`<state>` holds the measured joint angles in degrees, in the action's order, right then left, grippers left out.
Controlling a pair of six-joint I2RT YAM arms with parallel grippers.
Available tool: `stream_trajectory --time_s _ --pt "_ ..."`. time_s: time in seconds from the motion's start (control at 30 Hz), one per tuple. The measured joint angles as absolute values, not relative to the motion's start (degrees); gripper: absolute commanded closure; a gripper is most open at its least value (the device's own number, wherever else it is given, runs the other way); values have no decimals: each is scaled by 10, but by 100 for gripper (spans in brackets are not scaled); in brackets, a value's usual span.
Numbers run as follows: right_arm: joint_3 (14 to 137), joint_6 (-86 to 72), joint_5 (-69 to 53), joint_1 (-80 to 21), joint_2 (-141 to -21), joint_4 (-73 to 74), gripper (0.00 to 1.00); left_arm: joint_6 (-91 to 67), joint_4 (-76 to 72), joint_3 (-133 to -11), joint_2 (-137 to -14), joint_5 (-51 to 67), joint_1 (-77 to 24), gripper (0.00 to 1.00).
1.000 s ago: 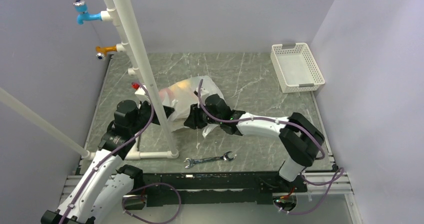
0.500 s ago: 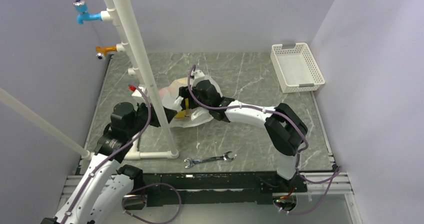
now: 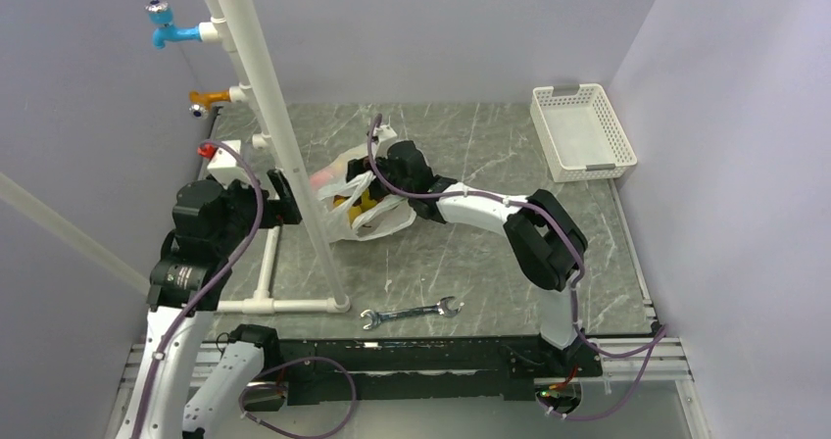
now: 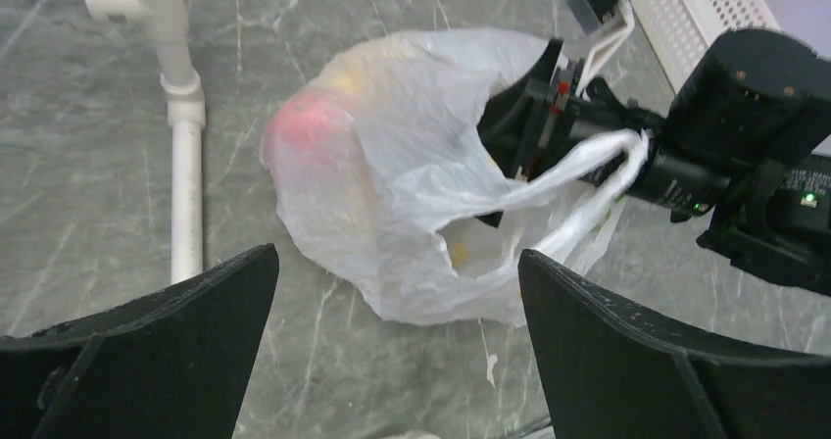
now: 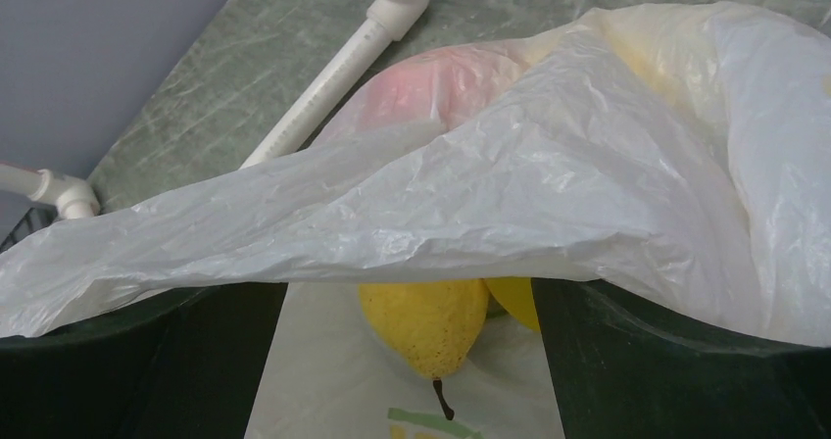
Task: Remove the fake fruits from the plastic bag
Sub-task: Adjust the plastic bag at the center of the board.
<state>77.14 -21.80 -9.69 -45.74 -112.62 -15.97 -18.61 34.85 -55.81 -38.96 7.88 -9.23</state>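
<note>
**Right gripper inside bag mouth; left arm drawn clear**

The right arm reaches from its base across to the table's left half. Its forearm is low and the right gripper [image 5: 412, 361] is pushed into the mouth of the plastic bag [image 4: 392, 204]. Its jaws stand wide apart, bag film is draped over both fingers, and a yellow pear [image 5: 423, 321] lies between them, touched by neither. One loop handle [image 4: 598, 165] lies across the gripper body. The left gripper [image 3: 282, 196] is raised and apart from the bag, its jaws fully spread and holding nothing.

The bag lies mid-table, just right of the white pipe frame [image 3: 284, 135]. A pink-red fruit [image 4: 309, 130] shows through the film on the pipe side. Bare table [image 3: 470, 135] runs from the bag to the white basket [image 3: 581, 133]. A wrench [image 3: 412, 313] lies near the front edge.

Against half a second earlier, the left arm has pulled back leftward off the bag, and the right gripper has gone deeper, toward the rear left.
</note>
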Motion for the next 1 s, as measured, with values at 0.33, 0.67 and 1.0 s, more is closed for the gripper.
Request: stream_trajectory --time_s 0.33,0.67,1.0 --pt "728 -263 -123 -443 -1101 -176 6 -191 250 -641 -614 235 -55 1" --pt "667 -300 -93 -425 -1033 -185 13 -124 279 -663 -755 291 -98 1" --pt "660 -304 -65 -413 -1024 -179 13 -54 325 -659 -768 171 -171 6"
